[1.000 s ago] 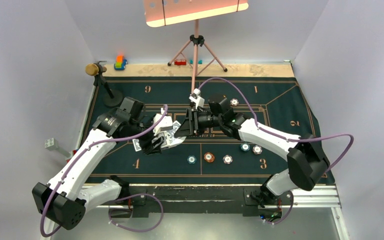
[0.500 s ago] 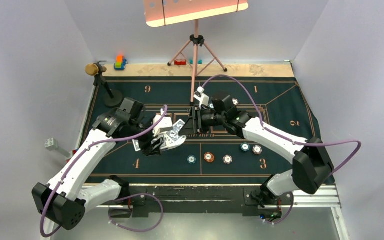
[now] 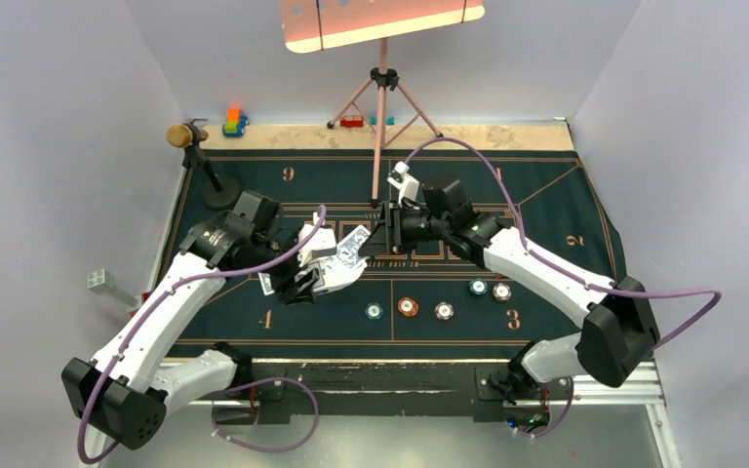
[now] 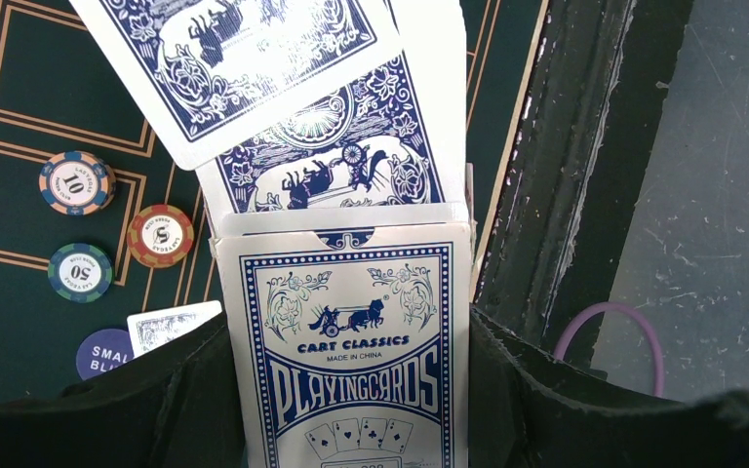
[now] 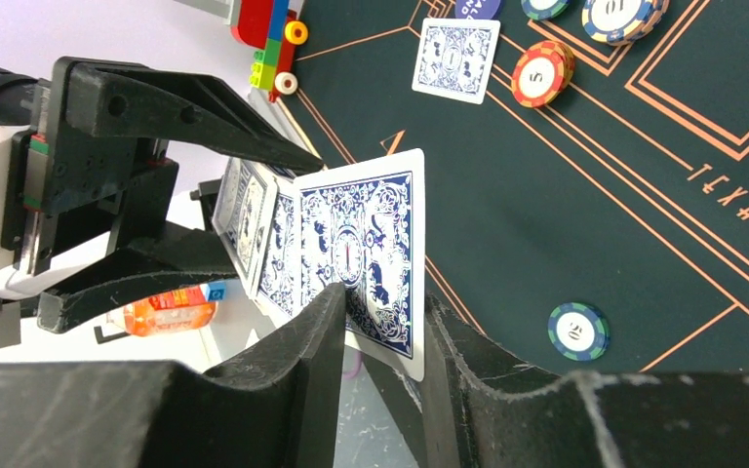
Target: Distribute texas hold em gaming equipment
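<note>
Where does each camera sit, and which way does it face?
Top external: above and behind the bases, facing down at the felt table; left tool and right tool show.
Left wrist: looks along its own fingers, over the card box, toward chips.
Right wrist: faces the left tool; its own fingers pinch a card.
Shared: both wrist views show that card.

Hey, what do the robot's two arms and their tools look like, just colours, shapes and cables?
The left arm and right arm have white tubular links with chunky black joint housings. A purple cable loops loosely along each. The left tool and right tool have matte black, rough-edged fingers.
</note>
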{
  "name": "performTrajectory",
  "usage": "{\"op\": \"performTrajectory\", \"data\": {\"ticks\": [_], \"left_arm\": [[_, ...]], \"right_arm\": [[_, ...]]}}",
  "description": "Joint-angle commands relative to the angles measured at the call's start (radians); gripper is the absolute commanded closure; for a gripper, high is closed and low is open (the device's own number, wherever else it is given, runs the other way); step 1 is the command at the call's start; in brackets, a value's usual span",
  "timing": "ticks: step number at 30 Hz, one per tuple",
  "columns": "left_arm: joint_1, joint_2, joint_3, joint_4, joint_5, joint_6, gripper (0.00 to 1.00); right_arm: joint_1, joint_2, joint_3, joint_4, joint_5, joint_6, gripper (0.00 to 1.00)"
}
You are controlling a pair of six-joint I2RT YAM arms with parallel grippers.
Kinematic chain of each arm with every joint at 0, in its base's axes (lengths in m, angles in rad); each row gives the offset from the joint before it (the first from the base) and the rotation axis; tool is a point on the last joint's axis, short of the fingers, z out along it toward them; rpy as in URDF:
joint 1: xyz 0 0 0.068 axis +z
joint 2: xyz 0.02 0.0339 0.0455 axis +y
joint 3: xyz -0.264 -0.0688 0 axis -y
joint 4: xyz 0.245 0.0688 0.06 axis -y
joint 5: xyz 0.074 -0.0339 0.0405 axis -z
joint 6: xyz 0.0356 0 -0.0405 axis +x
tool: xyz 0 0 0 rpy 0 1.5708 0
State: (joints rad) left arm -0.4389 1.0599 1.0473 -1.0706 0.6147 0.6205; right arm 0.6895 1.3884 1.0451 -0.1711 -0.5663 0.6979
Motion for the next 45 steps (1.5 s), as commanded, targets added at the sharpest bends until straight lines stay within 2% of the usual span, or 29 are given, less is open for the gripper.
{"op": "performTrajectory", "data": {"ticks": [1,10,17,21,25,32,34,40,45], "left_arm": [[0.003,-0.021,0.024,0.022,0.052,-0.005,1.00],[0.004,-0.021,0.014,0.021,0.044,-0.002,1.00],[0.004,-0.018,0.013,0.021,0.037,-0.003,1.00],[0.003,-0.016,0.014,0.021,0.035,-0.003,1.00],[0.003,-0.016,0.014,0.020,0.034,-0.002,1.00],[0.004,-0.018,0.009,0.012,0.031,0.002,1.00],[0.003,-0.023,0.009,0.012,0.030,0.002,1.00],[0.003,-0.027,0.010,0.013,0.016,0.001,1.00],[0.003,-0.027,0.014,0.016,0.016,-0.005,1.00]], "right_arm": [[-0.011,-0.048,0.045,-0.010,0.014,-0.025,0.68],[-0.037,-0.085,0.053,-0.013,0.015,-0.022,0.80],[-0.071,-0.122,0.007,0.072,-0.044,0.055,1.00],[-0.092,-0.140,-0.029,0.194,-0.126,0.133,1.00],[-0.103,-0.142,-0.027,0.218,-0.158,0.157,1.00],[-0.262,-0.170,-0.033,0.176,-0.134,0.156,1.00],[-0.323,-0.153,-0.029,0.106,-0.111,0.130,1.00],[-0.465,-0.030,-0.014,0.029,-0.021,0.063,1.00],[-0.513,0.193,0.111,0.009,0.060,0.027,1.00]]}}
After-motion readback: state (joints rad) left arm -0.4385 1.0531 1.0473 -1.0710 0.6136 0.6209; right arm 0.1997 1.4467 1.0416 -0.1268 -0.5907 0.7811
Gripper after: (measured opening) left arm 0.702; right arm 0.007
